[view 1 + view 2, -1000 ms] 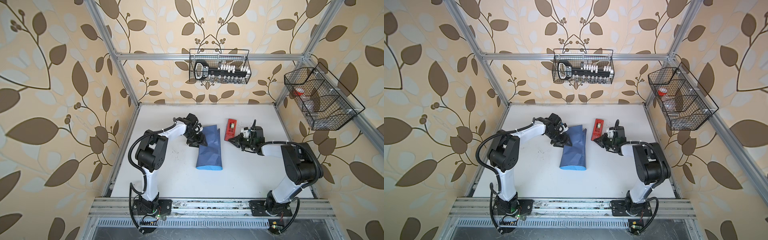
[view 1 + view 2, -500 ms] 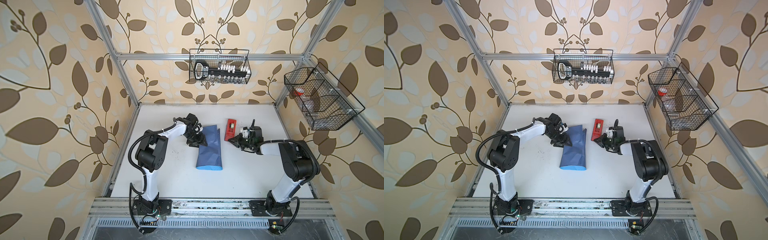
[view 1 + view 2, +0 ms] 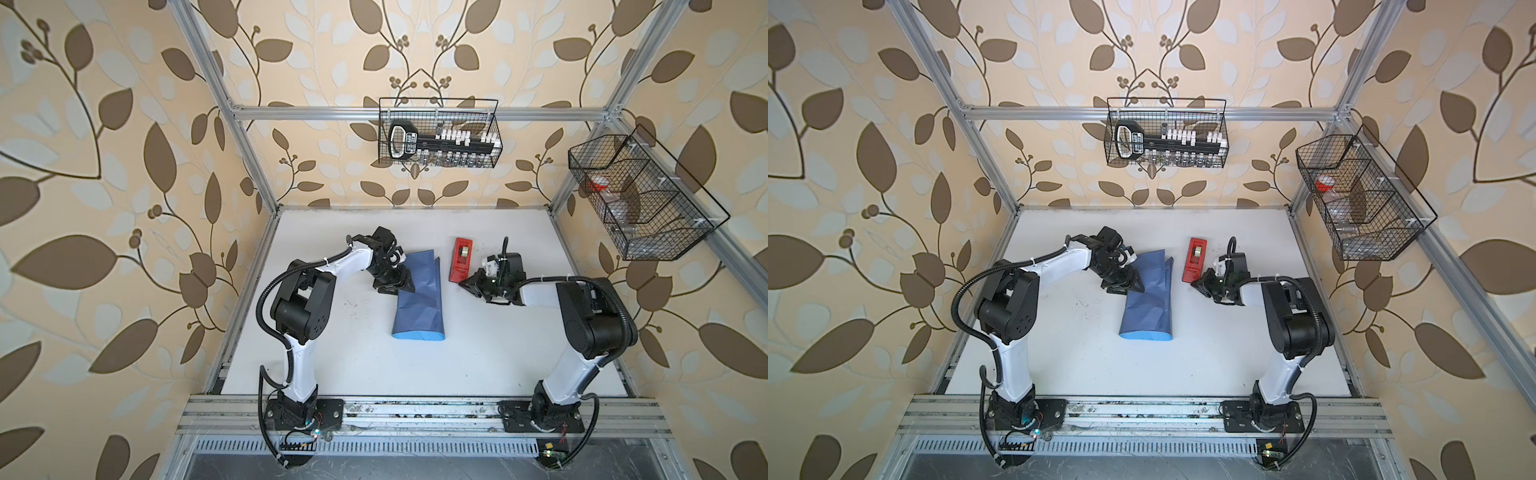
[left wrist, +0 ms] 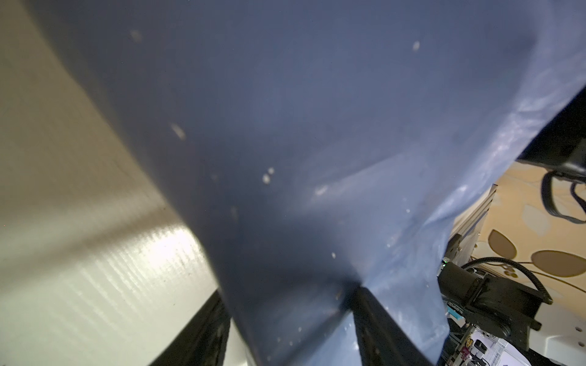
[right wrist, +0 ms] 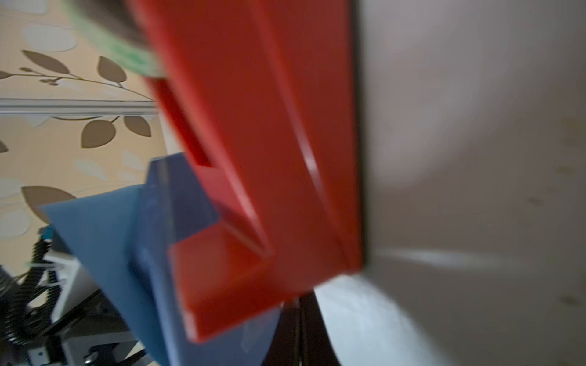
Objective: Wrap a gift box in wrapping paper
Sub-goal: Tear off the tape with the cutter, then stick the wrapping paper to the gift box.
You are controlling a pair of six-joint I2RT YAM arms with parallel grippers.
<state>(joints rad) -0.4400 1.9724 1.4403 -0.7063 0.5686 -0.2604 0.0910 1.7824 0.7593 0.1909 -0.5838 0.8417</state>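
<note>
The white counter carries the wrapping paper at its middle, folded dark side up, with a light-blue strip at the near end. Just right of the paper lies a red tape dispenser. The left gripper, jaws partly apart, is at the paper's left edge. The right gripper, jaws pressed together and empty, sits at the dispenser's near end.

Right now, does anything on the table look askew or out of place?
The wrapping paper is folded askew: it flares wider toward the near end, where its light-blue face shows, and uneven flaps stick out at the far end. Nothing looks spilled.
</note>
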